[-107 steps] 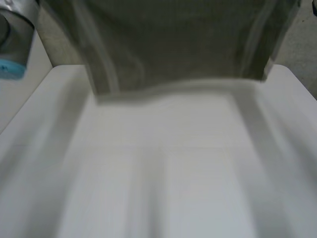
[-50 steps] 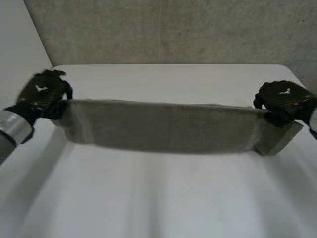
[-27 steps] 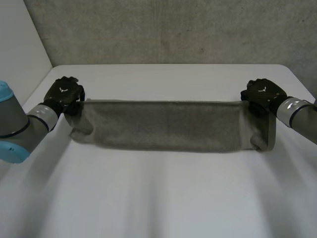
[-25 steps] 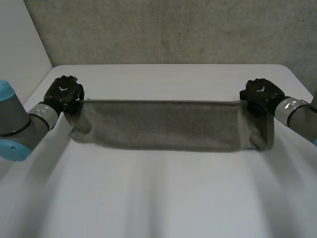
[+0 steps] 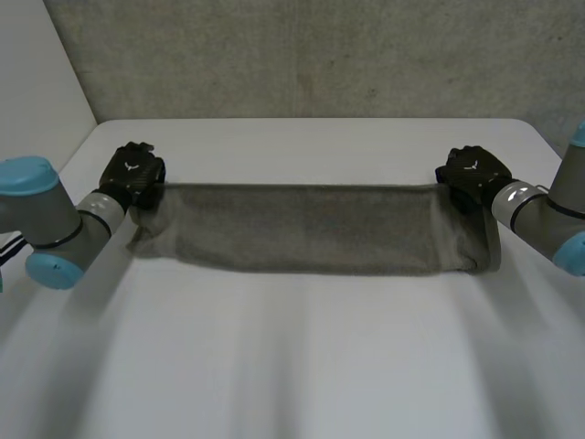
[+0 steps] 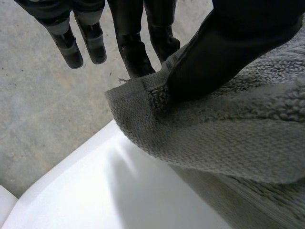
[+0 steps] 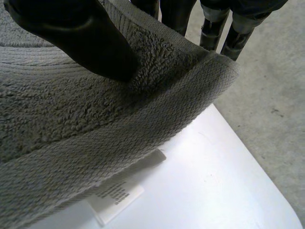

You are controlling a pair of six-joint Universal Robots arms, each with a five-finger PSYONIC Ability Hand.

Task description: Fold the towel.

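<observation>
Over the far half of the table [image 5: 292, 366], the towel [image 5: 311, 229] was stretched wide between both hands. The left hand [image 5: 133, 174] pinched its far left corner between thumb and fingers. The right hand [image 5: 471, 172] pinched the far right corner likewise, above a white label [image 7: 114, 196].

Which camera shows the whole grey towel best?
The head view: the grey terry towel spans as one long band between the left hand and right hand, each pinching a corner. The left wrist view gives one pinched corner close up; the right wrist view the other, plus a white label.
</observation>
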